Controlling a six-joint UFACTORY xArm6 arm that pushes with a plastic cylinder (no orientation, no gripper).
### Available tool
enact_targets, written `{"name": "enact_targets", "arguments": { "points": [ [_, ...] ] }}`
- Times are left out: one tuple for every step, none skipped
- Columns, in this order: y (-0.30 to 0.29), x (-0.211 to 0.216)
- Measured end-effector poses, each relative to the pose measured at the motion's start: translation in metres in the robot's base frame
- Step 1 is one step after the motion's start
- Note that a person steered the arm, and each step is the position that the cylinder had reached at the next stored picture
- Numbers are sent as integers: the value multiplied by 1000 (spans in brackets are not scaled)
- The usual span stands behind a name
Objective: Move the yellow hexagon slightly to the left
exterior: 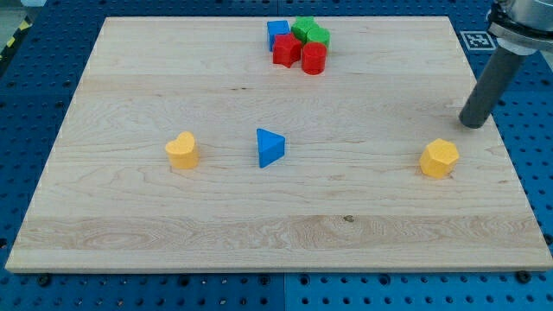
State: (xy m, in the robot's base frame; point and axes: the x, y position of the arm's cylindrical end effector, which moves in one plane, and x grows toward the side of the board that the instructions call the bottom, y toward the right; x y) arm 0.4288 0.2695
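Nearest the view's bottom: yellow hexagon (440, 158), on the wooden board (259, 233) at the view's right, well apart from the blue triangle (270, 148) and yellow heart (182, 150). My tip (472, 124) sits near it, up and to the right, not touching; bare rod, holds nothing. Judgement: push not yet begun, whole move left. Hexagon is squat, no clear long axis or heading. Red, green, blue cluster (299, 45) stands far off at the top.

The pale wooden bench (259, 233) carries a yellow heart block (182, 149) at left of centre, a blue triangle block (270, 147) just right of it, a yellow hexagon (439, 158) at right, and, clustered at top centre, a blue block (277, 32), a green block (310, 32), a red block (286, 51) and a red cylinder (314, 59).
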Motion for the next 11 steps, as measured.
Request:
{"name": "enact_targets", "arguments": {
  "points": [
    [19,24],
    [19,60],
    [19,66],
    [19,76],
    [19,81],
    [19,81],
    [18,81],
    [13,81],
    [-24,81],
    [-45,81],
    [-45,81]
  ]
}}
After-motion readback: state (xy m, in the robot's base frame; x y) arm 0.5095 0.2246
